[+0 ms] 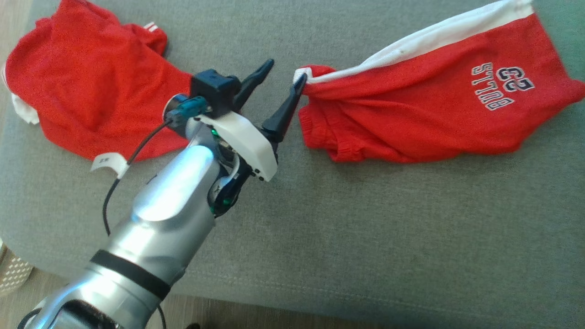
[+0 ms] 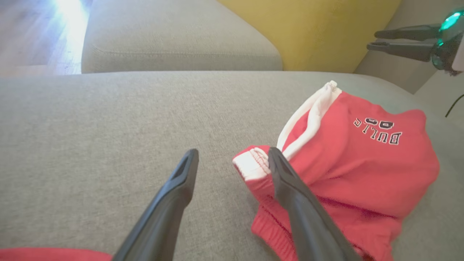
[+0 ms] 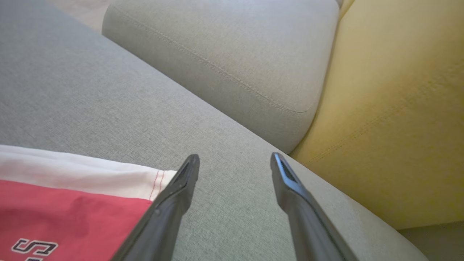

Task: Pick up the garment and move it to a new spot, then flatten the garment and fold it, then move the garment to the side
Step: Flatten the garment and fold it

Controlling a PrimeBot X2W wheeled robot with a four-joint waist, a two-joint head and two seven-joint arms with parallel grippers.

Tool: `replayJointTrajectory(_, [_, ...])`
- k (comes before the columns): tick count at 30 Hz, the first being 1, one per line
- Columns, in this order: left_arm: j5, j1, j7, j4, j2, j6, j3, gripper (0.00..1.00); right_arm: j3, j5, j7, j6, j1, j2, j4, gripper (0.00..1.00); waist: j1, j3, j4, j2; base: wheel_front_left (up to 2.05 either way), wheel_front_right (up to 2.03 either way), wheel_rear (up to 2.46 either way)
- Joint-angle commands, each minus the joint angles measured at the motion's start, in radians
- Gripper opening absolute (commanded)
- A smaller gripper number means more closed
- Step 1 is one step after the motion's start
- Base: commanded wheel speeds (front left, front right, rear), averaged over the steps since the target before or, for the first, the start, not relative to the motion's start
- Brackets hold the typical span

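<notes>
The red shorts (image 1: 434, 100) lie crumpled on the right half of the grey seat cushion (image 1: 365, 228), lettering up, white side stripe (image 1: 425, 39) along the far edge. The left gripper (image 1: 284, 73) is at their near end, fingers spread wide and holding nothing. The shorts' white corner (image 2: 250, 163) sits between the fingers, hard against one of them; contact cannot be confirmed. The right gripper (image 3: 235, 156) is also spread and empty, above the cushion beside the striped hem, near the yellow upholstery (image 3: 398, 108). A second red garment (image 1: 87, 87) lies bunched at the cushion's left end.
</notes>
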Motion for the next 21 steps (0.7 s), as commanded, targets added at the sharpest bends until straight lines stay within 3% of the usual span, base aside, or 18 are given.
replayJointTrajectory(1, [-0.011,-0.012,-0.009,-0.032,0.024,0.007,0.041,1.00,-0.011,0.007,-0.017,0.006,0.039,-0.001,-0.001,1.00,0.0000,-0.021,-0.011,0.0000,0.00,0.00,0.00])
replayJointTrajectory(14, [0.003,0.156,-0.014,-0.243,0.057,0.106,0.271,1.00,-0.181,-0.020,-0.268,0.006,0.154,0.164,0.143,1.00,0.0000,-0.176,-0.088,0.0000,0.00,0.00,0.00])
replayJointTrajectory(21, [0.057,0.296,-0.014,-0.362,0.034,0.137,0.389,1.00,-0.381,-0.120,-0.284,0.006,0.252,0.218,0.049,1.00,0.0000,-0.250,-0.127,0.0000,0.00,0.00,0.00])
